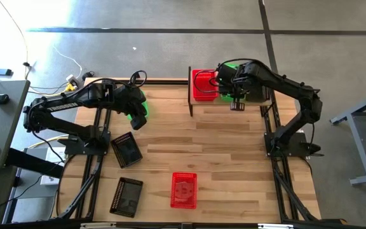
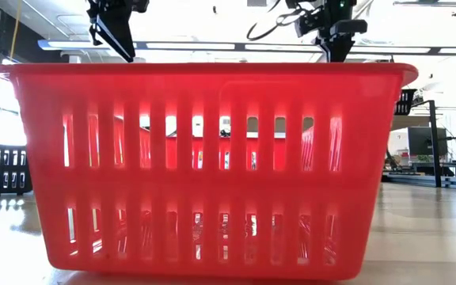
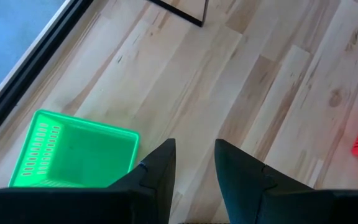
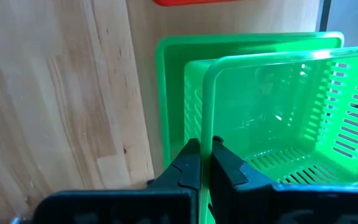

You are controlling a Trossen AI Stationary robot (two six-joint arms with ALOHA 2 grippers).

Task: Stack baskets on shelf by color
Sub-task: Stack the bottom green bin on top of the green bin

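Note:
My right gripper (image 4: 202, 149) is over the shelf (image 1: 211, 108) at the table's far right, shut on a green basket (image 4: 278, 112). That basket sits tilted inside a second green basket (image 4: 169, 93) standing on the shelf board. A red basket (image 1: 202, 86) stands on the shelf beside them. My left gripper (image 3: 194, 149) is open and hovers above the table's far left. A third green basket (image 3: 73, 155) rests on its base on the table just beside it. Another red basket (image 1: 183, 189) sits near the table's near edge and fills the low view (image 2: 212, 166). My right gripper pinches the upper green basket's side wall at its rim (image 4: 207, 112), one finger inside the basket and one outside. The fingers come from above, pointing down. The basket is tilted, its lower part sitting inside the green basket beneath it.
Two black baskets (image 1: 126, 149) (image 1: 127, 196) lie on the table's near left. Bare slatted wood spreads across the table's middle (image 1: 234, 159). The shelf's black frame post (image 1: 190, 95) stands at its left end.

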